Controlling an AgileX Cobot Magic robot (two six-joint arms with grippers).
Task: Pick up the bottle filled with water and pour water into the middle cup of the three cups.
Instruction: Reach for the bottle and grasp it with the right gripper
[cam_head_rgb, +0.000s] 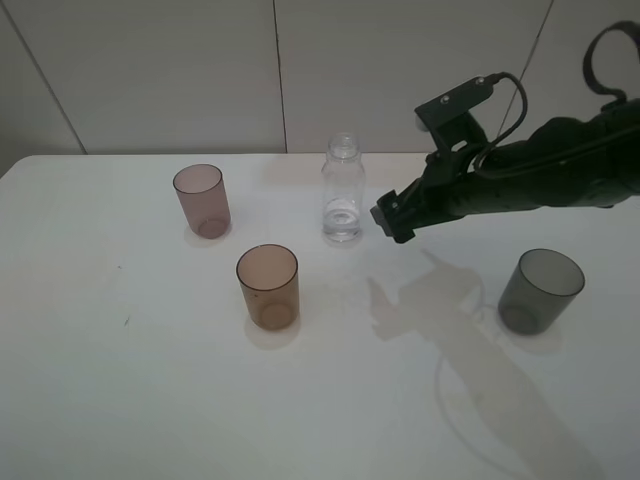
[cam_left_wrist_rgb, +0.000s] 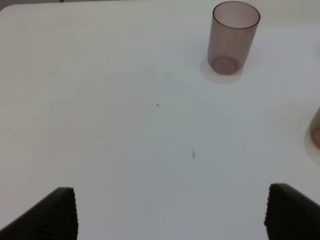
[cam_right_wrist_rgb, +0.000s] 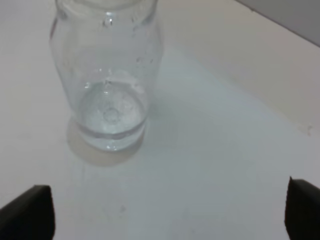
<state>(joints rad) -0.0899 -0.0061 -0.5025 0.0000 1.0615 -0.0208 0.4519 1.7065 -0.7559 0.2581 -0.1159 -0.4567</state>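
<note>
On the left side of the worktop (cam_head_rgb: 90, 380), the left pincer (cam_left_wrist_rgb: 172, 195) is held over bare surface with its fingers spread wide and nothing between them. It is not seen in the high view, so it is judged to be parked clear of the work. Next, toward the back, the mauve-pink cup (cam_head_rgb: 201, 200) is set upright. The middle cup (cam_head_rgb: 268, 287), amber-brown, is placed nearer the front with its mouth open upward, ready to be filled.

Behind it and to its right the bottle (cam_head_rgb: 343, 190) stands upright and capless, close to the worktop's back edge, with only a shallow layer of water at its base. It is touched by nothing. The right pincer (cam_head_rgb: 390, 222) is brought in just beside it on the right, level with the lower body, its fingers apart and empty. In the wrist view the bottle is not centred in the gap, so some realignment is judged to be needed before a grip is taken. Farthest right, the dark grey cup (cam_head_rgb: 540, 290) is left well apart, below the arm.

Open worktop is seen between bottle and middle cup — a short, unobstructed carry is expected, with the pink cup to be kept clear of.
</note>
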